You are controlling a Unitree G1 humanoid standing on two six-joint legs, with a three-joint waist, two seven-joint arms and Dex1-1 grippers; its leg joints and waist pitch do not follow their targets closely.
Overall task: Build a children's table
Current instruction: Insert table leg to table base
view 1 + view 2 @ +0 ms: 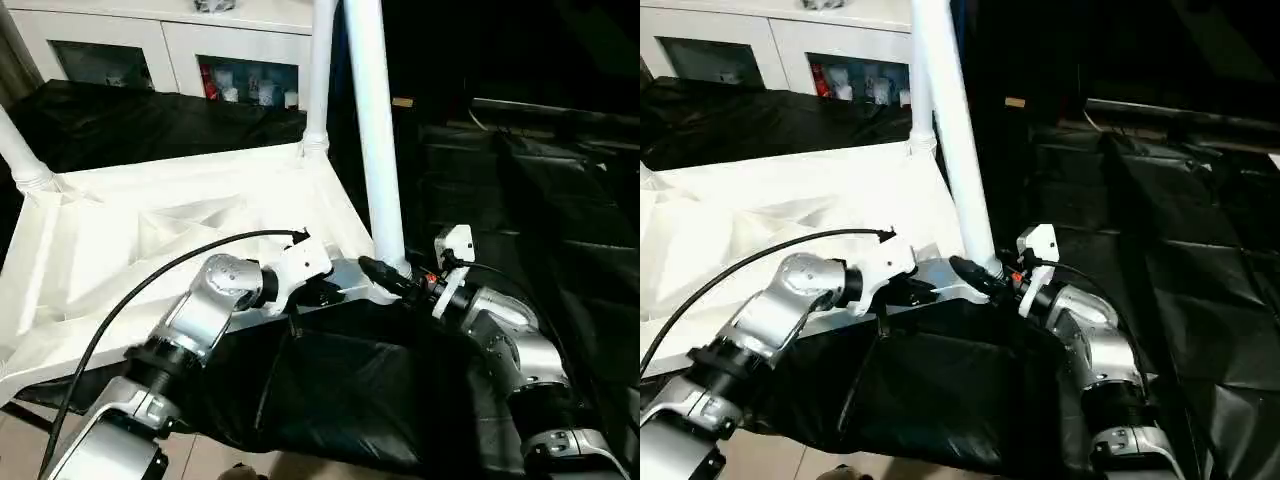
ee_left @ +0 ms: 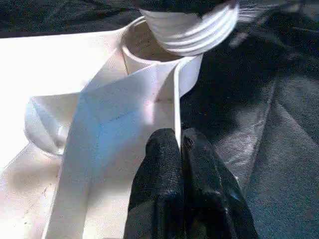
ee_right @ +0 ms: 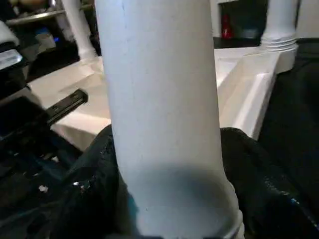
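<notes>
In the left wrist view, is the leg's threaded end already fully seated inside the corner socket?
No. The threaded end of the leg hangs above the round corner socket, whose open mouth shows beneath it.

The white plastic table top (image 1: 180,230) lies upside down on a black-covered surface, its ribbed underside facing up. Taking the top as landmark: a white tubular leg (image 1: 375,130) rises above the round socket (image 2: 144,47) at its near right corner, leaning slightly, its threaded end (image 2: 192,30) just above the socket's mouth. A second leg (image 1: 320,70) stands upright in the far right corner socket. A third leg (image 1: 18,150) rises tilted from the far left corner.
</notes>
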